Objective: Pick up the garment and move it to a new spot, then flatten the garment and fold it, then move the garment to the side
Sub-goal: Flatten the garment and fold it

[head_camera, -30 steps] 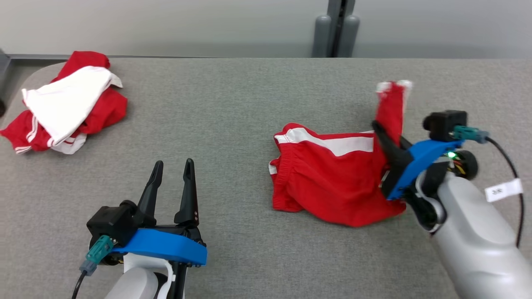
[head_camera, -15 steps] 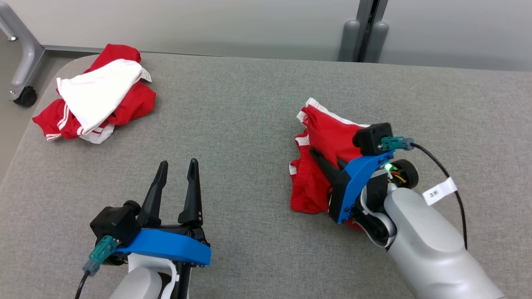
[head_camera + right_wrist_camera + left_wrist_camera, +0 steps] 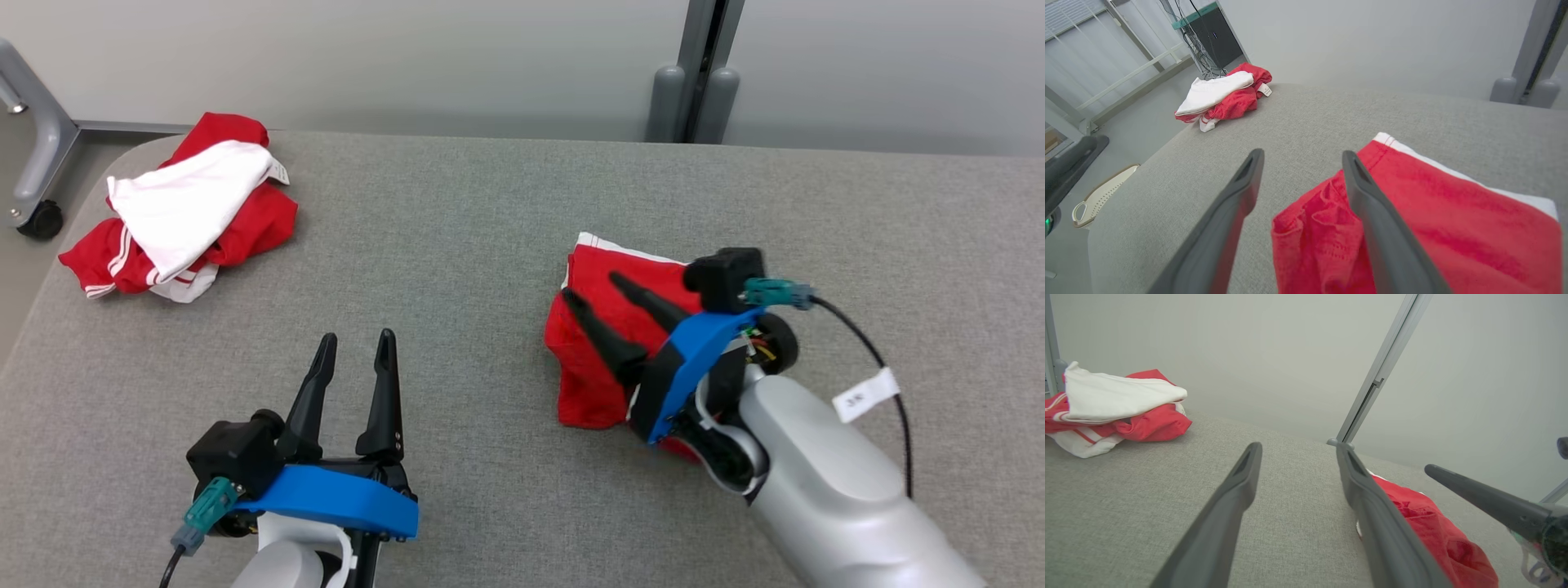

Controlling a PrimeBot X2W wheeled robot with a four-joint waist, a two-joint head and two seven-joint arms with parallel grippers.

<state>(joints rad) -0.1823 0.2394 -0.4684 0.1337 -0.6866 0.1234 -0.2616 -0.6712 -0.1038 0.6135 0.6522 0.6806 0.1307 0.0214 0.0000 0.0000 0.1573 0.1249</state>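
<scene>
The garment [image 3: 600,343], red shorts with a white stripe, lies folded over on the grey table [image 3: 457,245], right of centre. My right gripper [image 3: 594,287] hovers just over it, open, fingers spread with nothing between them. From the right wrist, the garment [image 3: 1433,228] lies under and to the right of the fingers [image 3: 1241,192]. My left gripper [image 3: 357,338] stands open at the lower left, apart from the cloth. The left wrist view has the garment [image 3: 1433,531] behind the right-hand one of the left gripper's own fingers [image 3: 1367,502], and one of the right gripper's fingers [image 3: 1478,498].
A heap of red and white clothes [image 3: 180,216] lies at the table's far left corner, also in the wrist views [image 3: 1106,404] [image 3: 1220,96]. A metal frame leg with a caster [image 3: 37,180] stands off the left edge. A grey post [image 3: 694,82] rises behind the table.
The right gripper has opened and let go of the garment, after carrying its raised end over to the left so it lies doubled. The head camera has shifted. The left gripper has not moved.
</scene>
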